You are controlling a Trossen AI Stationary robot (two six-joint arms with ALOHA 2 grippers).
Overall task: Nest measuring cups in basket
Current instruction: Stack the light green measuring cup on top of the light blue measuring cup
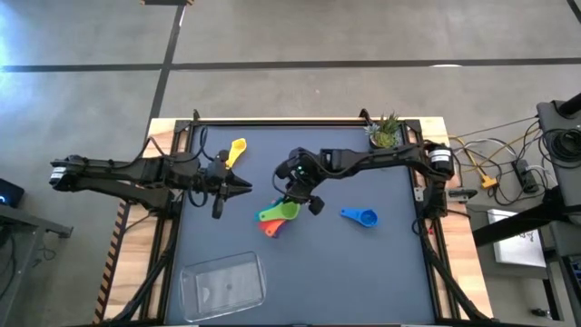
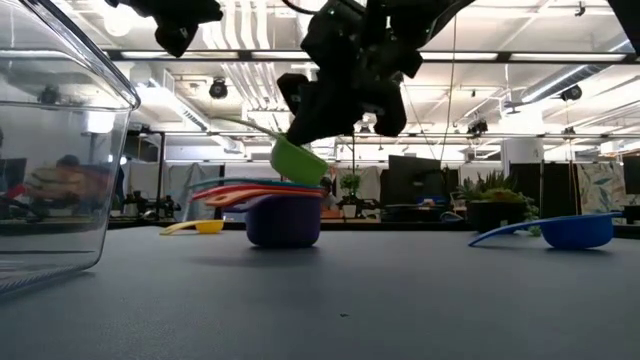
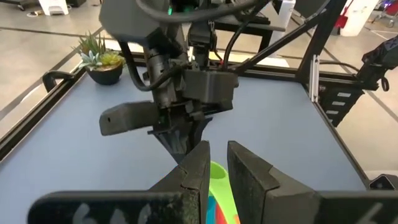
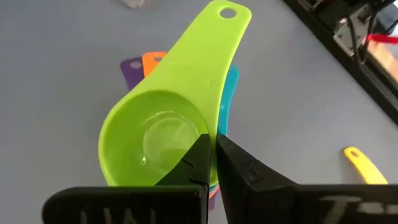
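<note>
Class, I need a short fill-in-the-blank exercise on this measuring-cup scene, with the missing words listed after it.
1. The right gripper is shut on the rim of the ____ measuring cup.
2. That cup hangs tilted above a stack of cups whose bottom cup is ____.
3. Alone on the table near the left gripper lies the ____ cup.
4. The clear basket holds ____ cups.

Missing words: green; purple; yellow; no
</note>
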